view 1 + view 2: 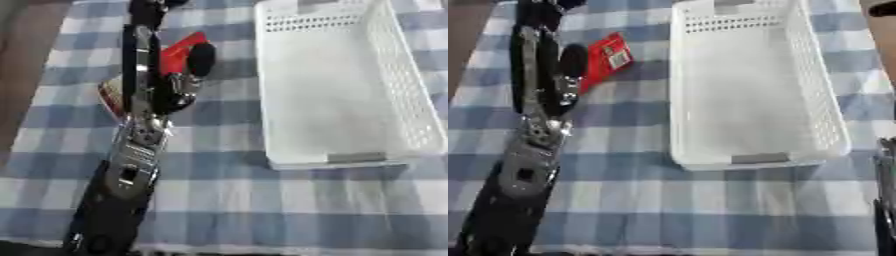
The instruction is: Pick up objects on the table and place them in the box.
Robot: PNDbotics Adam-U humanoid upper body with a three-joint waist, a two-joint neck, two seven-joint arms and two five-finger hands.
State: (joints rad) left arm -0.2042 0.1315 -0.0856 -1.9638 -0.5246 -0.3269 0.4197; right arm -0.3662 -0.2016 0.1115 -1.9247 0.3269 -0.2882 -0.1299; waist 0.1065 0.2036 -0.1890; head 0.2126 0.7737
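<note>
my left hand (179,75) reaching to ten o'clock over the checked cloth (227,200), fingers open above a red packet (608,57), not touching it, white box (745,85) at two o'clock, right hand only a dark edge at four o'clock

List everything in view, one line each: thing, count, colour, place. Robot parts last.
Perforated plastic basket: one, white, right half of the table, nothing visible inside.
Flat packet with a white label: one, red, left of the basket, beside the left hand.
Checked tablecloth: one, blue and white, covering the table.
Left hand: one, black and silver, reaching in from the lower left above the red packet; fingers open.
Right arm: dark sliver at the right edge; hand not shown.
</note>
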